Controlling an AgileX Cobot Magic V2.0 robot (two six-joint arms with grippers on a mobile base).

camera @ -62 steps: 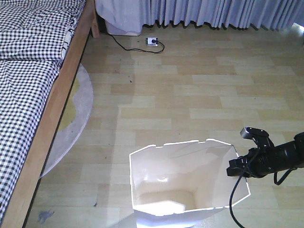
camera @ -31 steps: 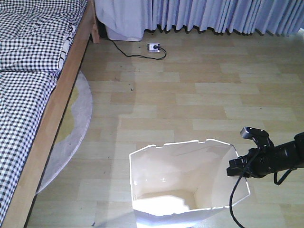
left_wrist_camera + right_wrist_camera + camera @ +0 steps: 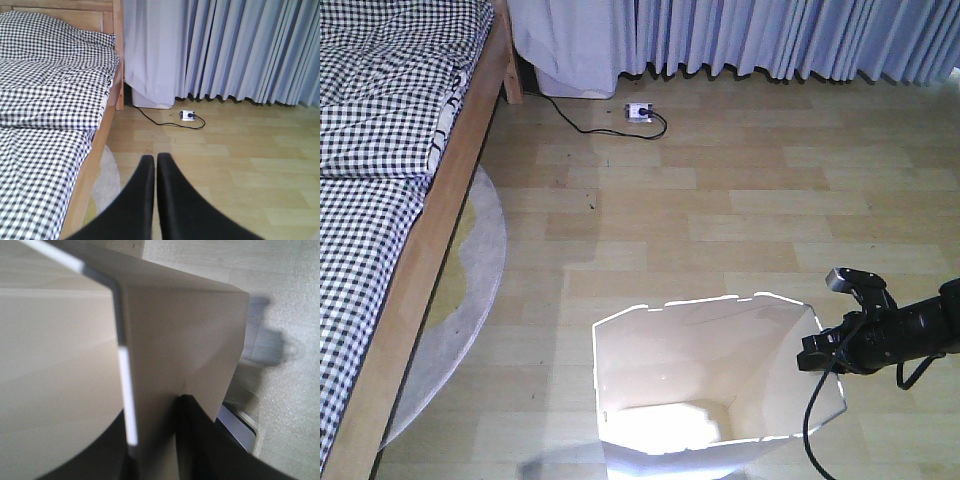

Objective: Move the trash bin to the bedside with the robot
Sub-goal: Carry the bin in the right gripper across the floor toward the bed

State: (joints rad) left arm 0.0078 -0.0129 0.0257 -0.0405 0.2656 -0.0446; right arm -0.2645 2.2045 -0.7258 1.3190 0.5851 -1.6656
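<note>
Now, trash bin: upright in the air, mouth up, narrow end down, near the bed, not touching.
Right gripper: pinches the bin's right wall.
Left gripper: closed, holds nothing.

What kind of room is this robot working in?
Most likely a bedroom: a wooden-framed bed with black-and-white checked bedding, floor-length curtains along the far wall, and a round rug beside the bed.

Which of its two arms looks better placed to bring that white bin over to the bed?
Right. The right gripper is clamped on the trash bin at its rim, a finger on each side of the wall. The left gripper is shut on nothing, out over the floor beside the bed.
</note>
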